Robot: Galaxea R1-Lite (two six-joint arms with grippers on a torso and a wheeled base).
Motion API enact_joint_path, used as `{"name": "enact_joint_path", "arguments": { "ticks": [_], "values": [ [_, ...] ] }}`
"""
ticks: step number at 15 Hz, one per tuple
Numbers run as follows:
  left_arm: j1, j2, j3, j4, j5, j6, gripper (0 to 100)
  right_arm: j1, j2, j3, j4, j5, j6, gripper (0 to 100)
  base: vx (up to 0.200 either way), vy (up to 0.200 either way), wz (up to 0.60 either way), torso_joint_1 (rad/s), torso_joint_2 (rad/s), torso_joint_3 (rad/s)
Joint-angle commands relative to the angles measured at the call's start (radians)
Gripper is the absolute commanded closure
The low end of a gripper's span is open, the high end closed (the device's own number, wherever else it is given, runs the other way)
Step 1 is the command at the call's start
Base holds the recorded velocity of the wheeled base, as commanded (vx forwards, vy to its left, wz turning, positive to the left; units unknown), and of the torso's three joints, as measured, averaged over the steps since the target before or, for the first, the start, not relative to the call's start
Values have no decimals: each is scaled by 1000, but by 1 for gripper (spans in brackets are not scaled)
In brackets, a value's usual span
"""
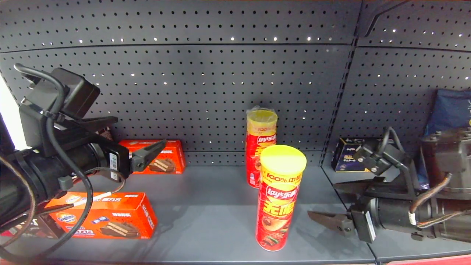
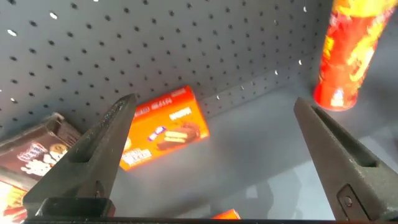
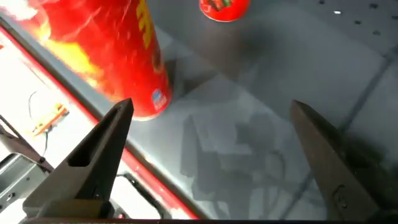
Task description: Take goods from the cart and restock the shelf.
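Observation:
Two red chip cans with yellow lids stand upright on the grey shelf (image 1: 209, 206): the front can (image 1: 281, 198) near the shelf's front edge, the back can (image 1: 260, 147) by the pegboard. My right gripper (image 1: 322, 199) hovers open just right of the front can, apart from it, nothing between its fingers. Its wrist view has the front can (image 3: 99, 50) beside the open right gripper (image 3: 211, 104) and the back can (image 3: 224, 7) farther off. My left gripper (image 1: 141, 130) is open and empty at the left, in front of an orange biscuit box (image 1: 158, 156). The left gripper (image 2: 214, 99) faces that box (image 2: 165, 127).
A second orange box (image 1: 106, 215) lies flat at the front left below my left arm. A brown box (image 2: 37, 152) sits at the far left. Right of the upright divider (image 1: 340, 110), a dark box (image 1: 347, 154) and a blue bag (image 1: 450, 110) stand.

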Motion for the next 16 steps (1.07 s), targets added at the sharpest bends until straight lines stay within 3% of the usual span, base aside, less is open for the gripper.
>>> {"name": "enact_joint_path", "arguments": {
  "ticks": [1,16],
  "values": [
    [2,17,-19,1,1,1,0,13,96,-43,-1,-28,0,0,0,0,0,0,0,0],
    [2,20,-11,-5,-1,-2,0,29,166,-57,-9,-37,0,0,0,0,0,0,0,0]
  ]
}}
